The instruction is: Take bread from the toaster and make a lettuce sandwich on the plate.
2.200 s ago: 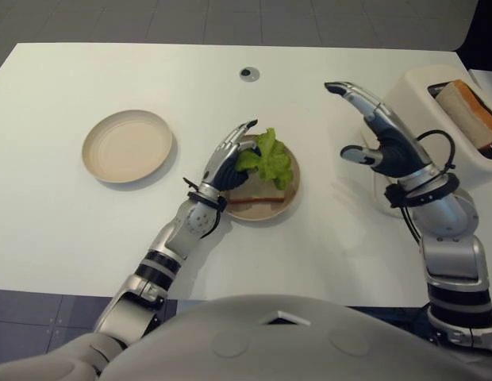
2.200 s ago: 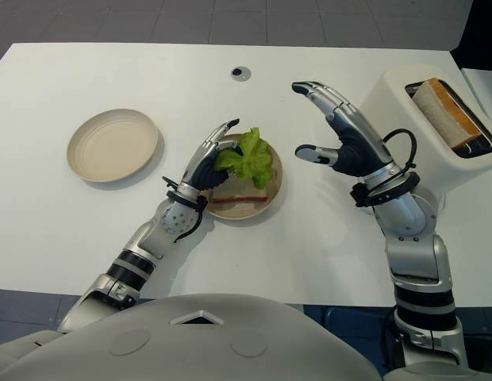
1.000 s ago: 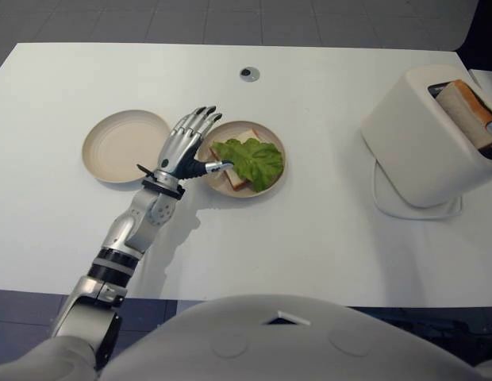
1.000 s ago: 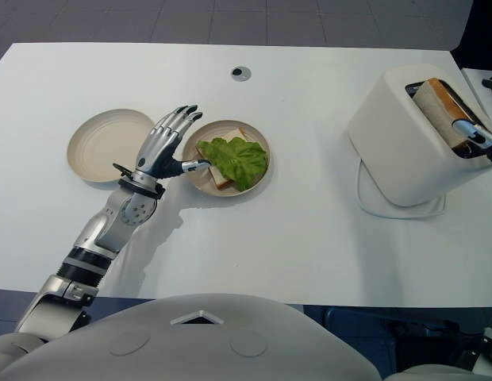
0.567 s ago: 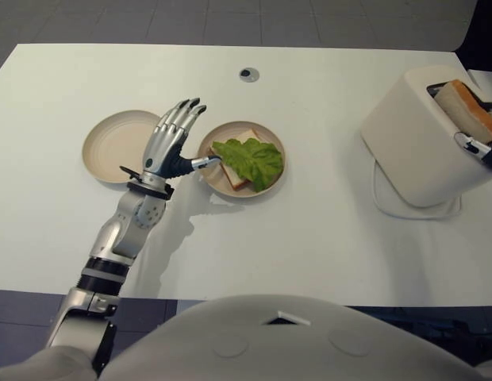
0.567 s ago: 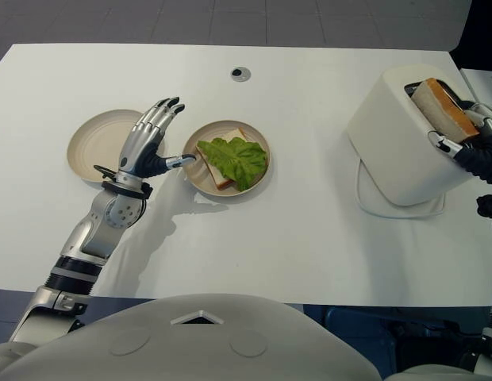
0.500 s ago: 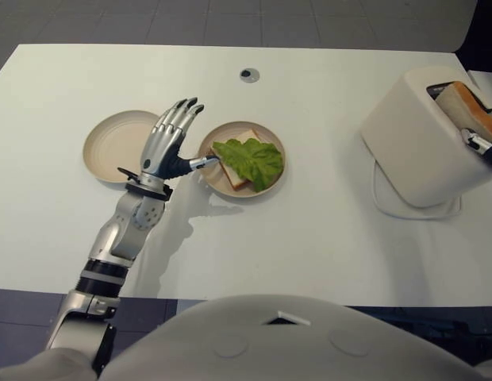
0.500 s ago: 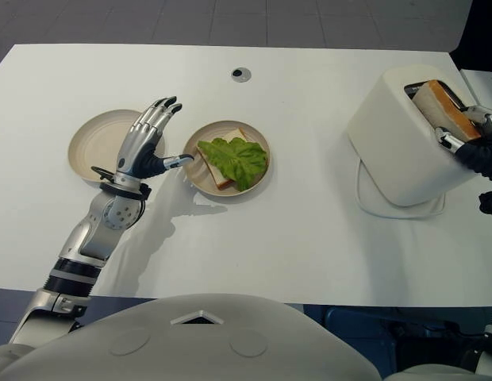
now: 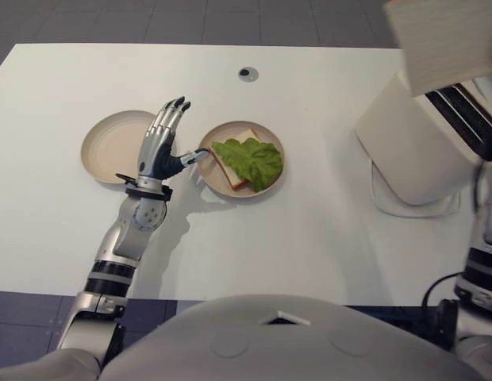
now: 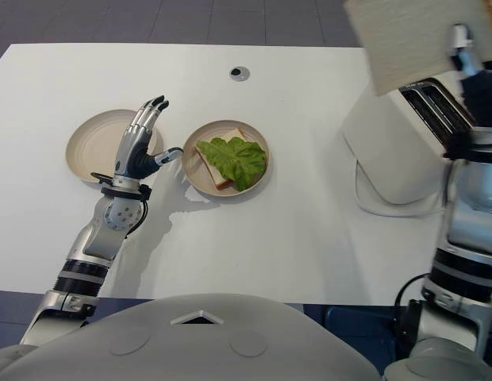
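Our right hand (image 10: 471, 73) had lifted the bread slice (image 10: 405, 40) out of the toaster (image 10: 389, 143) to the upper right, pinching its edge. Our left hand (image 10: 139, 147) hung spread just left of the plate (image 10: 196, 178), where lettuce (image 10: 234, 159) covered the bottom slice (image 10: 213, 171). We judged the edge-held slice could slip over the bench (image 10: 270, 262).

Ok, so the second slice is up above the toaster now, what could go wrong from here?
The right hand seems to hold the slice by one edge, high over the toaster, so it could slip in transit. The left hand sits open beside the plate, possibly in the way. The lettuce lies crinkled, so the slice may land crooked.
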